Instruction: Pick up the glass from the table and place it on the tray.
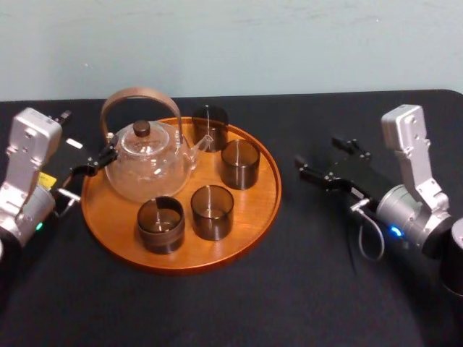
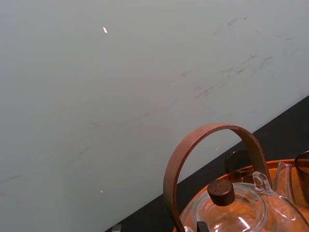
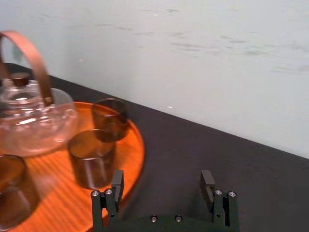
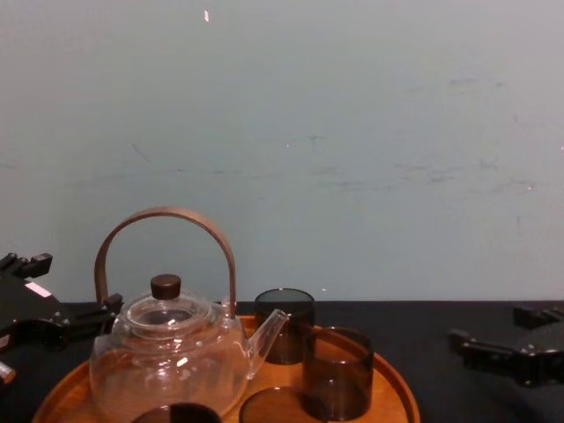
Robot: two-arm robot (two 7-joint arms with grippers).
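- Four dark glasses (image 1: 212, 212) stand upright inside the tray (image 1: 253, 206), grouped around the glass teapot (image 1: 148, 163). By how things lie, the placing looks done. I cannot tell which of the four is the task's own.
- The right pincer (image 1: 317, 152) hangs low over the black table (image 1: 289, 289), just beside the tray's right rim. Its jaws are spread wide and hold nothing.
- The left pincer (image 1: 92, 165) sits at the tray's left edge, close against the teapot's belly. It seems spread and empty too, though I judge that from two tips at the edge of the left wrist view, so take it with caution.
- Risk one: the right-hand glass (image 1: 240, 164) is the one nearest the right pincer. A sweep inward at this height could clip the rim or tip that glass into its neighbours.
- Risk two: a sideways shift of the left pincer could shove the teapot. Its spout reaches toward the back glass (image 1: 210, 126), so the knock may carry on.
- Risk three: the tray is crowded, and another glass would have only tight gaps to land in.
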